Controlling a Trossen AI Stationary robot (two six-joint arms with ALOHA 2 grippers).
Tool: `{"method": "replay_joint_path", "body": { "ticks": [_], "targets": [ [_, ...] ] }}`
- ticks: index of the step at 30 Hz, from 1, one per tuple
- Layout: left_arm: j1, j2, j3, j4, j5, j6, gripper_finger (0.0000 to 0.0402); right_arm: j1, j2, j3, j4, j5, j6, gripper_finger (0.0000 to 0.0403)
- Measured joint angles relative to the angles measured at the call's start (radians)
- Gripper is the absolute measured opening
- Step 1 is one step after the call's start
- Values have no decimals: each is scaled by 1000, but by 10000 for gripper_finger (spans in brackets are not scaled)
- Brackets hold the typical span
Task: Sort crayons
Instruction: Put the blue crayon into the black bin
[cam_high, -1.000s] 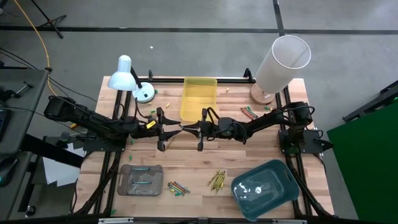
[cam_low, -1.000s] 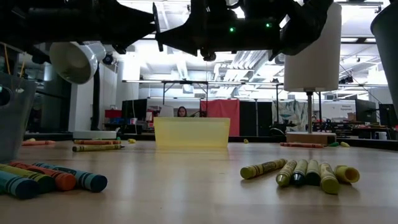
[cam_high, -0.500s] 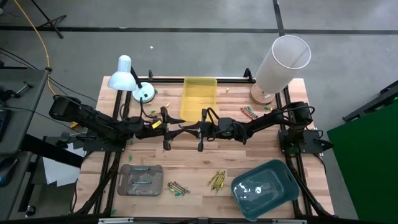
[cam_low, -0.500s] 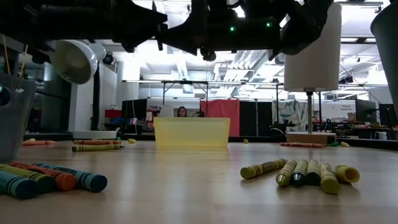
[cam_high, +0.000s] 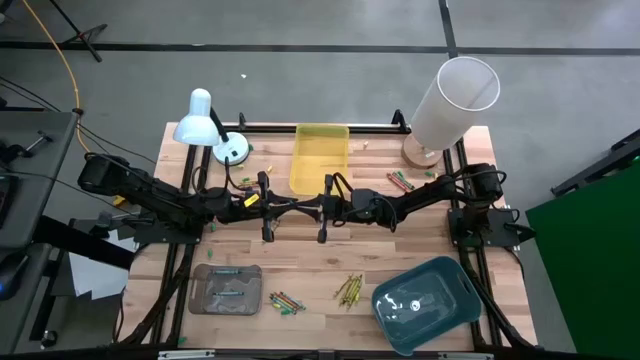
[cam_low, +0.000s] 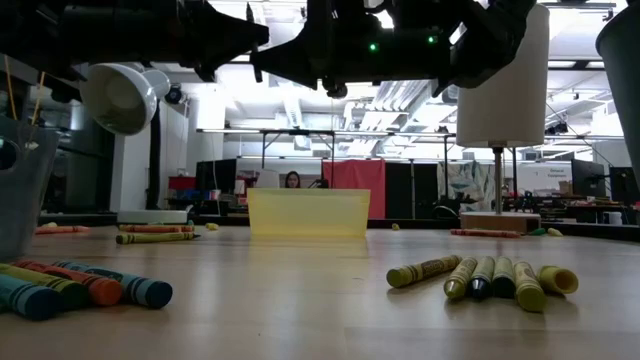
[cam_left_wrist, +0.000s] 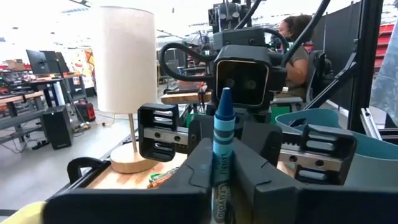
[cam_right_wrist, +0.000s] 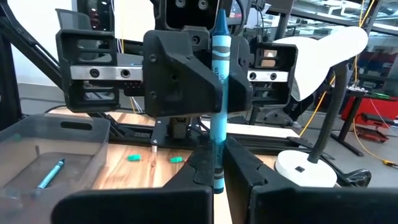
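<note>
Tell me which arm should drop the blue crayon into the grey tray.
Left. Left pincer and right pincer both grip the thin blue wax crayon mid-table; the grey plastic tray, holding a blue crayon, lies on the left arm's side.

text: "Crayola" | on: blue crayon (cam_left_wrist: 222, 149) wrapper | other text: none legible

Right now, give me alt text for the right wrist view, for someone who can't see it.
A blue crayon stands upright, clamped between both the right gripper and the left gripper facing it. Behind sit a grey tray holding another blue crayon, and a white desk lamp.
</note>
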Motion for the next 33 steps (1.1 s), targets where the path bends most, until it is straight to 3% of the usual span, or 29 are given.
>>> {"method": "replay_joint_path", "body": {
  "ticks": [7,10,20,25,33],
  "targets": [
    [0,0,0,-4,-24,0,5,0,0,1,-3,6,5,49],
    [-1,-3,0,-20,-57,19,5,2,0,1,-3,59,-2,80],
    [-3,-187,-1,-303,-156,34,3,69,-4,0,-8,500,-246,184],
    [-3,-293,-2,-438,-156,16,5,109,-13,0,-17,559,-343,194],
    [-34,-379,-14,-494,-190,16,8,114,-47,-5,-110,622,-297,195]
  ]
}}
